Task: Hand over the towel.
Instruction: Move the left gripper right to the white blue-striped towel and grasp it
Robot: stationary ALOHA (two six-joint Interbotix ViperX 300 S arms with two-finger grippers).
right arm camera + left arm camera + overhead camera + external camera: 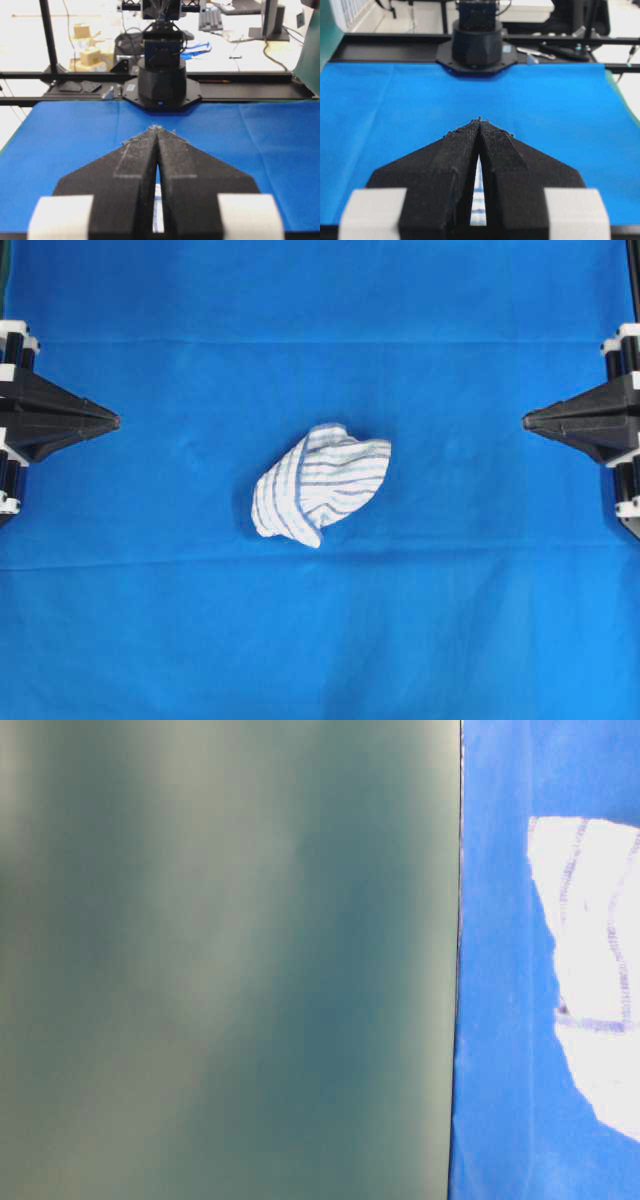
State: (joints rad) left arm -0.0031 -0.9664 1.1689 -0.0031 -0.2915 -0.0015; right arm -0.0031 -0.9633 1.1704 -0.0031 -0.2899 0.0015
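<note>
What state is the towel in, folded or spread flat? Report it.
Bunched, not spread: the towel lies in a crumpled, loosely folded heap on the blue sheet, one flap wrapped over its top.

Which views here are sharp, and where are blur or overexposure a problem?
Overhead: sharp, evenly lit, towel stripes clear on the blue sheet. Table-level: mostly a blurred grey-green surface; the towel is blown out white. Left wrist: left gripper sharp, background soft. Right wrist: right gripper sharp, background overexposed.

Soft woven towel (320,483) on smooth matt, perhaps paper-like blue sheet (480,620).
</note>
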